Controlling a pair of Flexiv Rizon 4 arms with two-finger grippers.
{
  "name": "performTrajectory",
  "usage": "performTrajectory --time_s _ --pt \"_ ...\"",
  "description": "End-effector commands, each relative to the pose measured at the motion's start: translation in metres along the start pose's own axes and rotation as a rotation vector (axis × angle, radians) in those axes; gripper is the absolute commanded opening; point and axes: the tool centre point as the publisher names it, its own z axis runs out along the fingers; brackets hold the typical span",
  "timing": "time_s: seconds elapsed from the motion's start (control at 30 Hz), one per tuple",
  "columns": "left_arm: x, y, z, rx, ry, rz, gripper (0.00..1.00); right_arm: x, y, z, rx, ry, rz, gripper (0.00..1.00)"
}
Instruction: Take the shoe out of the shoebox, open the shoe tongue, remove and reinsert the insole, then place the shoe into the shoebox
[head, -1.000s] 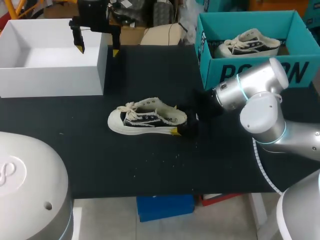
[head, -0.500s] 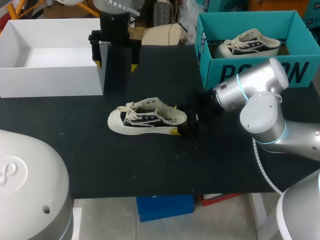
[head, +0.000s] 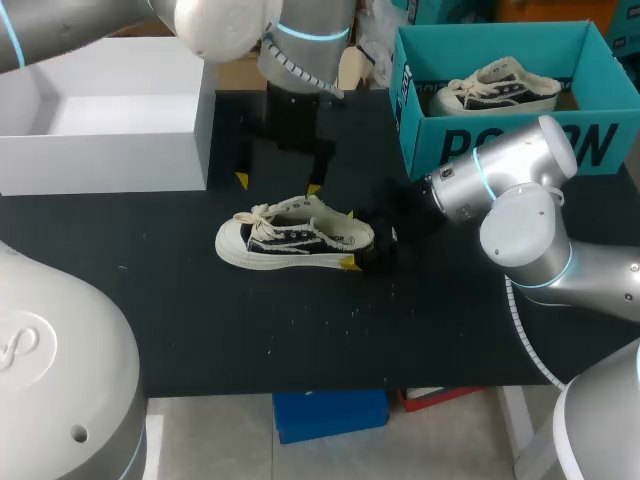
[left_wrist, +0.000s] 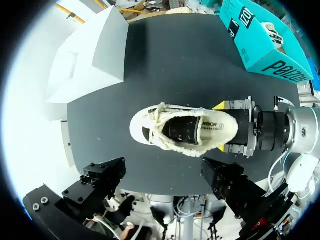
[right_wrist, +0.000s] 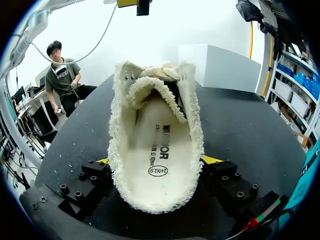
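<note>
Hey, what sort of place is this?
Probably a robotics lab bench: a left arm and right arm over a black table, the right pincer shut on a shoe, with a white shoebox and a teal shoebox alongside.

Cream-and-black shoe (head: 295, 237), teal shoebox (head: 425, 150), white box (head: 100, 165), black table (head: 300, 330)

1. Left arm (head: 300, 40): glossy silver-grey rounded shells with a thin glowing cyan ring.
2. Right arm (head: 520, 200): matching silver domed joints, cyan rings, and a white coiled cable (head: 528, 340).
3. Left gripper (head: 277, 184): black body, yellow tips, blocky black fingers (left_wrist: 97, 182) studded with screws.
4. Right gripper (right_wrist: 157, 160): black screw-dotted finger blocks, yellow tips, red and green wires (right_wrist: 255, 220).
</note>
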Motion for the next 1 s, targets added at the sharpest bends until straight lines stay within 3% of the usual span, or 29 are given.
performTrajectory --time_s 0.03,0.5,1.0 --pt "0.022 -0.006 0.018 -0.007 -0.051 0.0 1.0 0.0 -0.001 0.004 0.0 -0.001 0.001 0.0" --pt "0.041 -0.015 0.052 -0.01 -0.165 0.078 1.0 0.0 -0.001 0.004 0.0 -0.001 0.001 0.0" --pt "0.037 -0.026 0.087 -0.004 -0.28 0.101 1.0 0.0 -0.001 0.004 0.0 -0.001 0.001 0.0"
